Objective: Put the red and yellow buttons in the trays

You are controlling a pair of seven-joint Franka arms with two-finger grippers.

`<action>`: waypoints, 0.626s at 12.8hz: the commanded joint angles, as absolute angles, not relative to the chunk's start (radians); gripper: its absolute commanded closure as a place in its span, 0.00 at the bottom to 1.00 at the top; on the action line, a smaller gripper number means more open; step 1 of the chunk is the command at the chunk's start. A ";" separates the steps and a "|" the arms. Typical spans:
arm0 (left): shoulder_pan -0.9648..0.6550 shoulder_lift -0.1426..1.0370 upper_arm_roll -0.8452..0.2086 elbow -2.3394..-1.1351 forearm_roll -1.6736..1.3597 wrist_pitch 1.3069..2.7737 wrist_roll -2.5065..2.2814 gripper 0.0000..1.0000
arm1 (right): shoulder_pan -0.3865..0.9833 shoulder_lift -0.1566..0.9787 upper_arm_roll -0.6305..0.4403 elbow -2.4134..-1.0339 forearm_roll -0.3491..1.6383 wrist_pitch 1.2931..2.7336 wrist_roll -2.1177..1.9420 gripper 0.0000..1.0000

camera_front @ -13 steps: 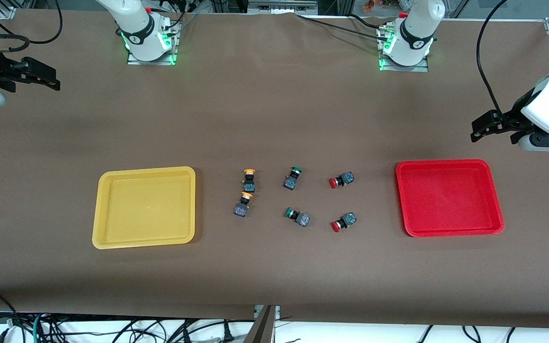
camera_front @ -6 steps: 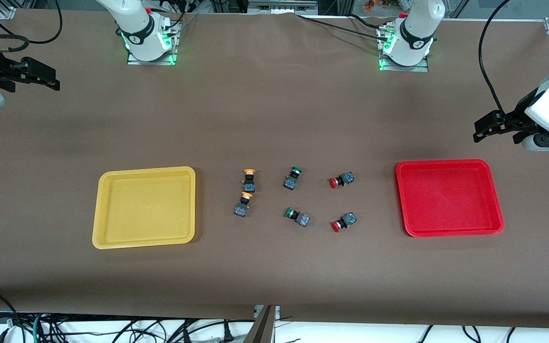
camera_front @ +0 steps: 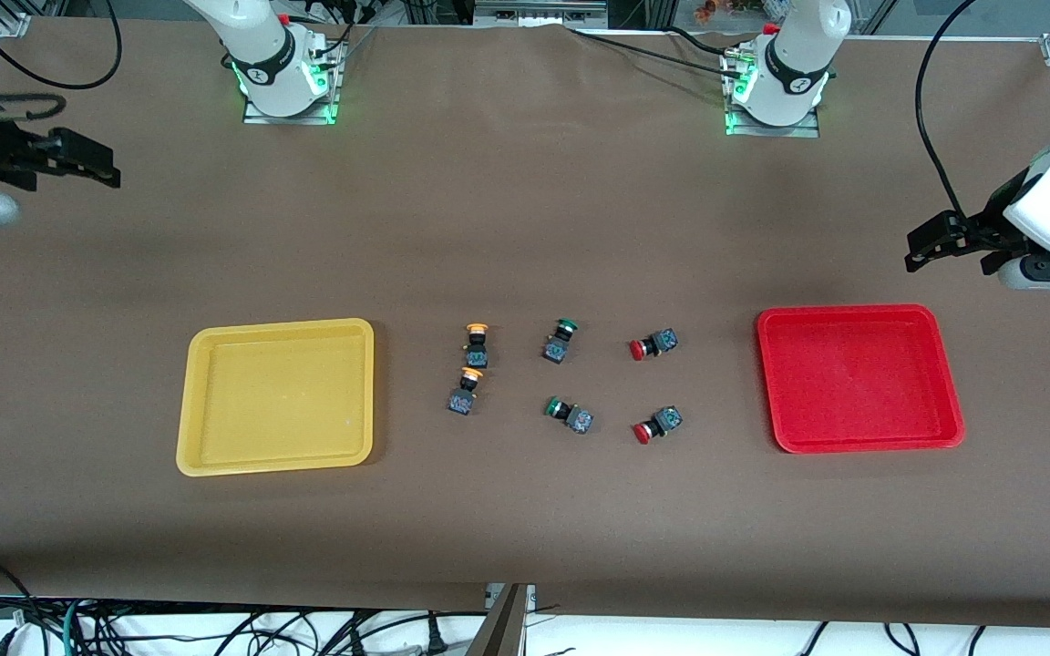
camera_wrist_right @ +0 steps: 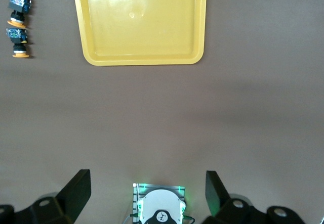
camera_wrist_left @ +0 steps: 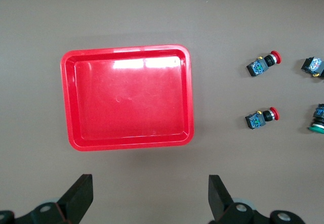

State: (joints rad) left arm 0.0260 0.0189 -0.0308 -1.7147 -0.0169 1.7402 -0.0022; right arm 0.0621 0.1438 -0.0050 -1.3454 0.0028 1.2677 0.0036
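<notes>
Six buttons lie between two empty trays, well clear of both grippers' fingers: 2 red buttons [camera_front: 653, 345] [camera_front: 657, 425] nearest the red tray [camera_front: 858, 378], 2 yellow buttons [camera_front: 476, 339] [camera_front: 464, 391] nearest the yellow tray [camera_front: 276, 395], 2 green buttons [camera_front: 559, 340] [camera_front: 569, 415] mid-group. Left gripper [camera_wrist_left: 151, 197] and right gripper [camera_wrist_right: 144, 192]: fingers apart, holding nothing.

2 green-cap switches [camera_front: 560, 339] [camera_front: 569, 415] on brown table [camera_front: 525, 228], mid-cluster.

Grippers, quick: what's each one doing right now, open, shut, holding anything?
Left gripper: open, empty, over bare table beside the red tray.
Right gripper: open, empty, over bare table at the right arm's end.
</notes>
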 commanded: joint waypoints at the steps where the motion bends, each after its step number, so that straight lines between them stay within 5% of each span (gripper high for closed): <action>1: 0.032 0.018 -0.031 -1.709 -0.032 1.727 0.002 0.00 | 0.051 0.188 -0.002 -1.350 -0.003 1.296 -0.005 0.00; 8: 0.032 0.018 -0.032 -1.709 -0.032 1.726 0.002 0.00 | 0.144 0.340 0.008 -1.350 0.005 1.436 0.015 0.00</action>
